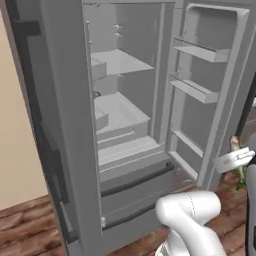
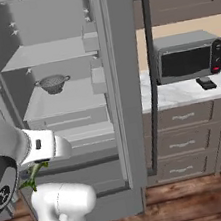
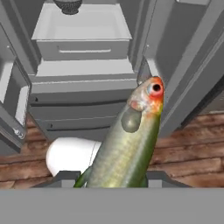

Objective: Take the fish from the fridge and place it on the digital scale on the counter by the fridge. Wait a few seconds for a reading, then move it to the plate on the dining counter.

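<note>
My gripper [image 3: 116, 177] is shut on the fish [image 3: 127, 140], an olive-yellow body with an orange-red head that points up towards the open fridge [image 3: 83, 83]. The hand hangs in front of the fridge's lower drawers, outside the cabinet. From the left base view the gripper [image 1: 235, 160] is at the right edge by the fridge door [image 1: 210, 90], with the fish [image 1: 234, 144] in it. The fish's green tail [image 2: 35, 173] hangs below the hand. The small black digital scale [image 2: 206, 83] lies on the counter [image 2: 178, 94] right of the fridge. The plate and dining counter are out of view.
A grey toaster oven [image 2: 187, 56] stands on the counter right behind the scale. A metal colander [image 2: 52, 83] sits on a fridge shelf. The open fridge door with its shelves stands to the arm's right, and a second door panel [image 2: 128, 79] stands to its left. The floor is wood.
</note>
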